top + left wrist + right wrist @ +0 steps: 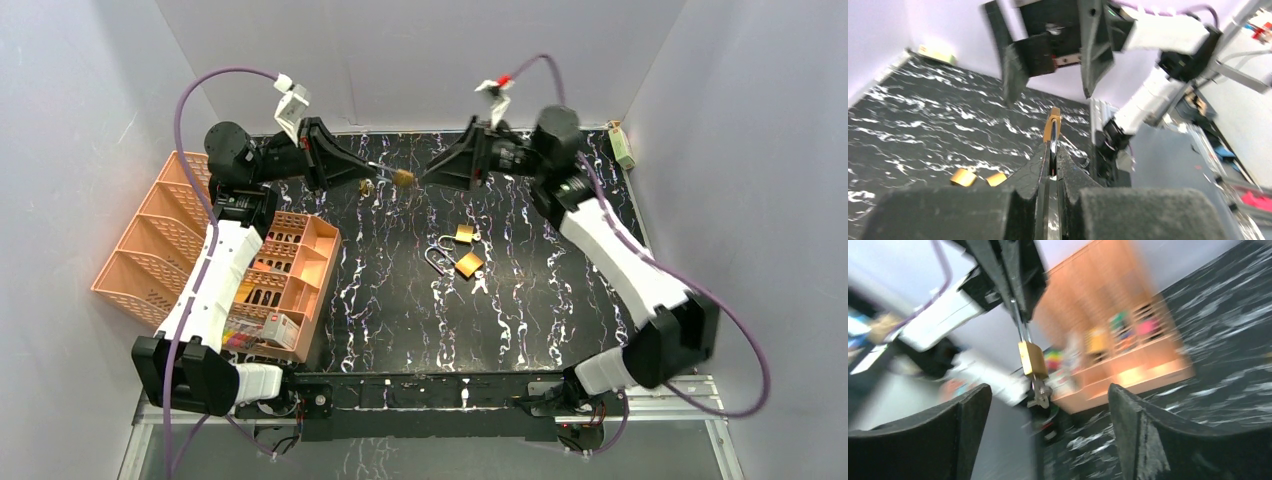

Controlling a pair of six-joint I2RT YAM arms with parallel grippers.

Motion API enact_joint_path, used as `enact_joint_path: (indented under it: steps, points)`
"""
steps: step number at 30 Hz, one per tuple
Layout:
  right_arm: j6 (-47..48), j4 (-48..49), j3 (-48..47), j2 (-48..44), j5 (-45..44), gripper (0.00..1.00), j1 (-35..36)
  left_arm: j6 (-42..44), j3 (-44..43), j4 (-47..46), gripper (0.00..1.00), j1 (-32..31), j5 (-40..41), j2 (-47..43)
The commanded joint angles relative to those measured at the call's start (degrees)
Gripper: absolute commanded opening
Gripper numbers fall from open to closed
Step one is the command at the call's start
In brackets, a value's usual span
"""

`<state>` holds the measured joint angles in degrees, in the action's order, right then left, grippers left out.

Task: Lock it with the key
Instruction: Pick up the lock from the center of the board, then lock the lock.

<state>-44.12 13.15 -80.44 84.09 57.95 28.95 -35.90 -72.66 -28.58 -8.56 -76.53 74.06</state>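
My left gripper (372, 170) is shut on the steel shackle of a brass padlock (404, 178) and holds it up in the air over the back of the table. In the left wrist view the fingers (1073, 172) are pressed on the shackle, and the brass body (1052, 125) sticks out past them. A silver key (1040, 396) sits in the keyhole at the padlock's (1032, 359) far end. My right gripper (428, 172) is open and faces the padlock from the right. In the right wrist view its fingers (968, 410) stand wide apart, just short of the key, touching nothing.
Two more brass padlocks (465, 233) (468, 264) with open shackles and a key lie mid-table; they also show in the left wrist view (964, 177). An orange slotted organiser (200, 250) stands at the left. A small box (622, 145) lies at the back right corner.
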Motion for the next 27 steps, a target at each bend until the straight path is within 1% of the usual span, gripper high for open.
enact_joint_path:
  steps: [1, 2, 3, 4, 5, 7, 9, 13, 15, 22, 27]
  points:
    - [13.6, 17.9, 13.1, -18.1, -26.9, 0.98, -0.1, -3.0, -2.2, -7.4, 0.00, 0.4, 15.3, -3.4]
    - [13.1, 29.0, 19.7, -21.1, -31.9, 0.99, 0.2, -4.6, -2.2, -9.5, 0.00, 0.4, 16.8, -3.3]
    - [12.8, 38.3, 24.3, -22.6, -35.0, 0.99, 0.4, -7.1, -2.1, -12.6, 0.00, 0.4, 17.9, -2.9]
    - [13.1, 43.3, 26.0, -22.3, -35.8, 0.99, 0.4, -9.3, -2.2, -14.9, 0.00, 0.4, 18.0, -2.6]
    - [14.5, 44.4, 25.4, -21.2, -34.3, 0.99, 0.4, -11.0, -2.5, -16.6, 0.00, 0.4, 18.3, -2.1]
    - [16.5, 44.3, 21.9, -18.1, -31.2, 0.98, 1.2, -12.9, -2.8, -18.4, 0.00, 0.4, 18.7, -1.8]
    - [16.6, 46.5, 19.7, -15.3, -29.2, 0.95, 1.7, -13.2, -2.8, -19.0, 0.00, 0.3, 19.0, -2.0]
    - [17.6, 45.4, 13.3, -10.1, -25.3, 0.85, 2.7, -14.4, -2.7, -20.0, 0.00, 0.3, 18.9, -2.3]
    - [18.6, 43.8, 10.6, -7.9, -24.2, 0.81, 3.3, -15.3, -2.7, -20.7, 0.00, 0.3, 18.6, -2.1]
    - [18.4, 42.0, 5.3, -3.6, -21.2, 0.73, 4.8, -15.9, -3.4, -21.2, 0.00, 0.3, 18.1, -2.1]
    - [17.6, 40.9, 2.2, -1.4, -18.3, 0.62, 6.0, -15.9, -3.3, -21.2, 0.00, 0.3, 18.3, -1.9]
